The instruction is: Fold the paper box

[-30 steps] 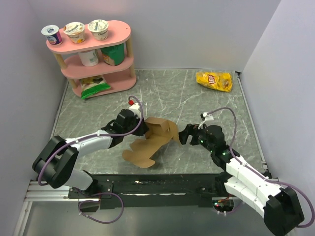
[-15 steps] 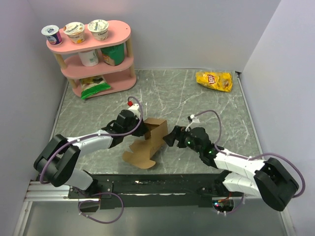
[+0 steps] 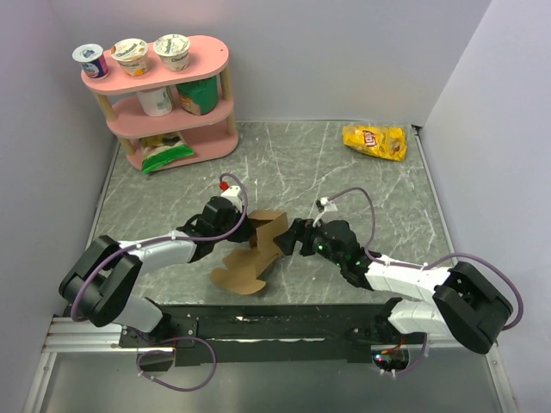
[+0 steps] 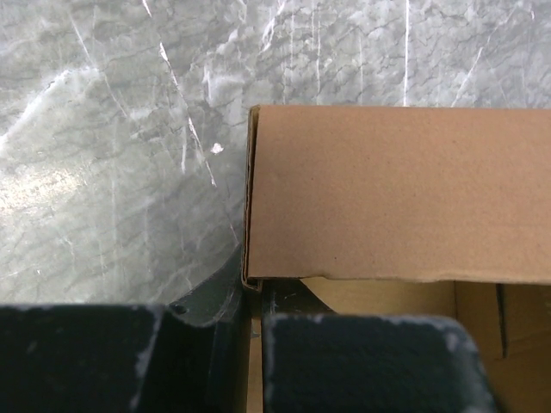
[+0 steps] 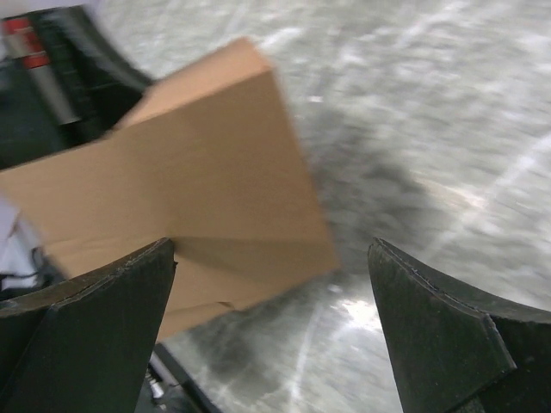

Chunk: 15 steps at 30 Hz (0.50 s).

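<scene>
The paper box (image 3: pixel 258 245) is a plain brown cardboard sheet, partly folded, in the middle of the table. One panel (image 4: pixel 396 194) stands upright and a rounded flap (image 3: pixel 239 277) lies flat toward the near edge. My left gripper (image 3: pixel 250 231) is shut on the box's left wall, the cardboard edge pinched between its dark fingers (image 4: pixel 379 366). My right gripper (image 3: pixel 286 243) is open just right of the box; its fingers (image 5: pixel 95 318) spread wide, with the upright panel (image 5: pixel 198 181) right in front of them. Whether they touch it I cannot tell.
A yellow chip bag (image 3: pixel 375 141) lies at the back right. A pink shelf (image 3: pixel 168 116) with yogurt cups and packets stands at the back left. Grey walls close in the marbled table (image 3: pixel 362 189) on three sides.
My right arm has swung left toward the box, its gripper staying open. The box's right flap has been pushed up and in, so the box looks narrower. The left gripper keeps its grip.
</scene>
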### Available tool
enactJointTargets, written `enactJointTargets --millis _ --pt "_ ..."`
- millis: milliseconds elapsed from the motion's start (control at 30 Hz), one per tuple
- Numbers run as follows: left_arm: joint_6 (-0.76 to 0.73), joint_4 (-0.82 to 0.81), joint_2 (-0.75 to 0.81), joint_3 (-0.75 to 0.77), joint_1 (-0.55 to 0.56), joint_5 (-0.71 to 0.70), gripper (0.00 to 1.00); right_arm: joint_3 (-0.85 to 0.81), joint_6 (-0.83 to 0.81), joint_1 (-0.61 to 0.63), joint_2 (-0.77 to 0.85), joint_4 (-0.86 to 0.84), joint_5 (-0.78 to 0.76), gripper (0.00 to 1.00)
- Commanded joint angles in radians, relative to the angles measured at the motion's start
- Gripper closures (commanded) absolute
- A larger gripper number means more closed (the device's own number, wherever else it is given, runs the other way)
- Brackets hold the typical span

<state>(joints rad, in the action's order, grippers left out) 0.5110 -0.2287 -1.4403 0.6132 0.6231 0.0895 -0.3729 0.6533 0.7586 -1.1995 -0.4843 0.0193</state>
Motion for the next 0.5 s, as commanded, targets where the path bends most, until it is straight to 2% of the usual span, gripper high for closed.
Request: enactJointTargets --millis 0,267,467 --pt "0.035 -0.072 0.001 -0.003 0.009 0.05 0.94 -0.047 -0.037 0.039 -0.02 -0.137 0.039 0.0" --pt "0.029 -0.055 0.026 -0.003 0.01 0.044 0.94 -0.08 -0.072 0.082 -0.064 -0.113 0.016 0.0" --pt "0.011 -0.026 0.067 -0.01 0.036 -0.011 0.94 -0.13 -0.115 0.116 -0.098 -0.04 -0.114 0.0"
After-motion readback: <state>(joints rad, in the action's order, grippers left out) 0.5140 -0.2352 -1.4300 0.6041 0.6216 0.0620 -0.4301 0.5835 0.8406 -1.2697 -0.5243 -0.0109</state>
